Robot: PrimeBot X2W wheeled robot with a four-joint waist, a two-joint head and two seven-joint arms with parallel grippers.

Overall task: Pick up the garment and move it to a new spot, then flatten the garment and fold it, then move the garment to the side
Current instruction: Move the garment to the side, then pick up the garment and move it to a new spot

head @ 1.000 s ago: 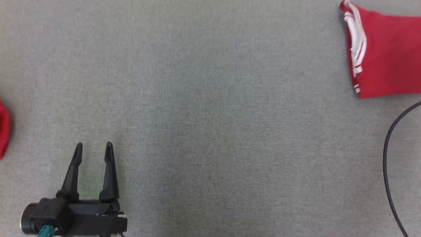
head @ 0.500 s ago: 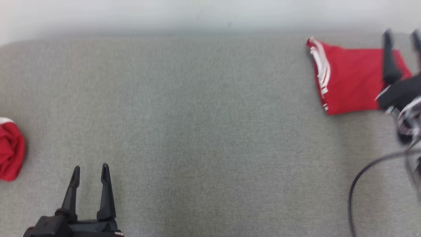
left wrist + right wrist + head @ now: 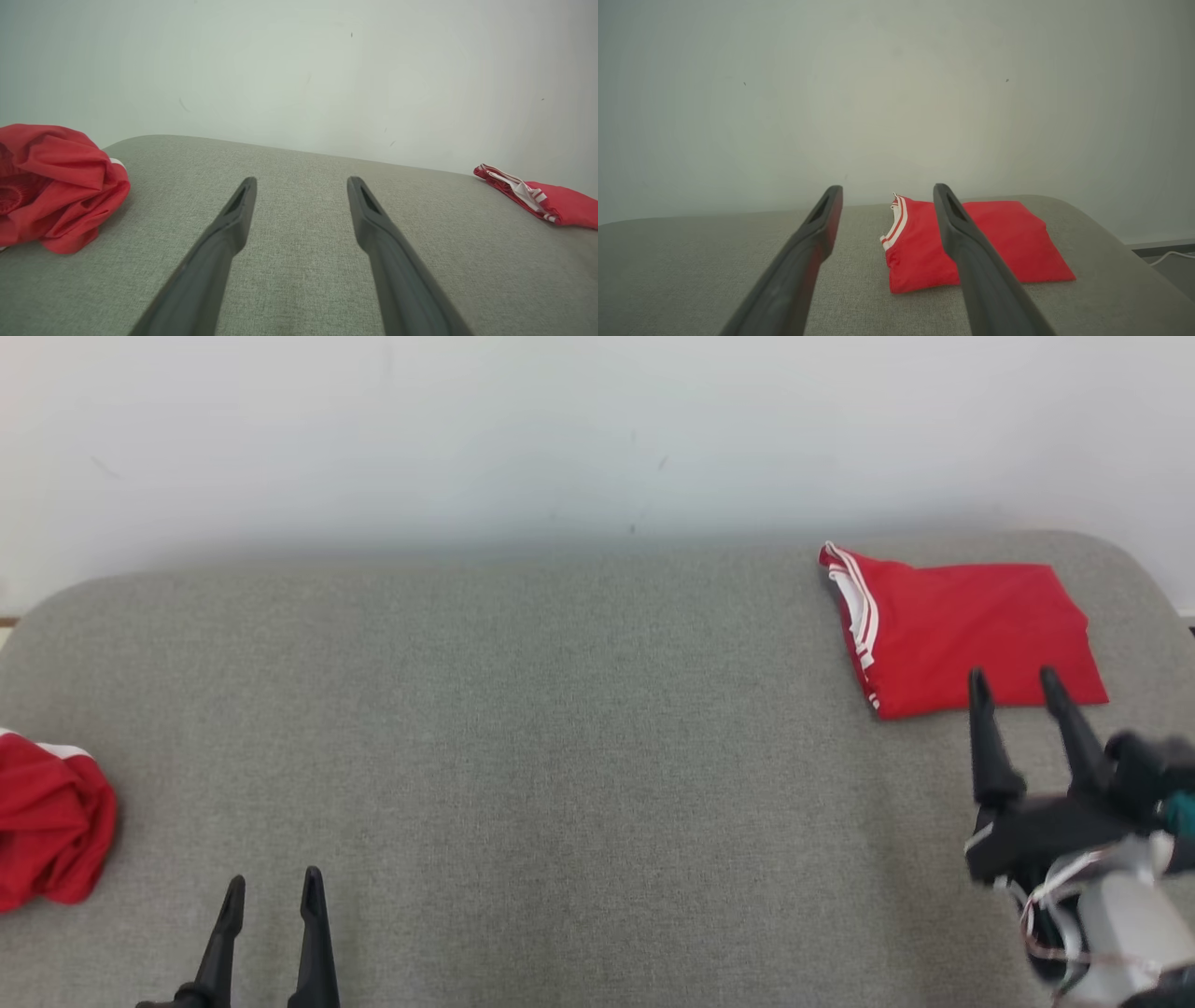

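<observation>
**Item 1, folded garment** (image 3: pixel 971 625): red with white striped trim; lies flat as a tidy rectangle at the far right corner of the grey padded surface (image 3: pixel 579 737), close to its rounded rim; judged already folded and set aside.

**Item 2, crumpled garment** (image 3: pixel 47 821): red, bunched in a heap near the left rim of the same surface; well apart from item 1; judged the piece awaiting pickup.

**Item 3, left gripper** (image 3: pixel 273 885): fingers parted, nothing between them; low at the near edge over bare fabric; the heap lies off to its left, near but not touching.

**Item 4, right gripper** (image 3: pixel 1013 677): fingers parted and empty; in the head view its tips overlap the near hem of the folded garment; contact cannot be told.

**Item 5, loose wiring** (image 3: pixel 1055 896): pale loops at the right wrist.

**Hazards, as judged:**
- the right fingers may catch the near hem when the arm moves, dragging the fold open or rucking it;
- a nudge outward may push the rectangle over the corner, given how close it sits to the rim;
- the left gripper may pinch only an outer layer of the heap, so the cloth lifts twisted and lands bunched, making flattening harder;
- a sideways approach may shove the heap off the left rim instead of gathering it;
- the wrist wiring may snag on cloth during a low pass.
</observation>
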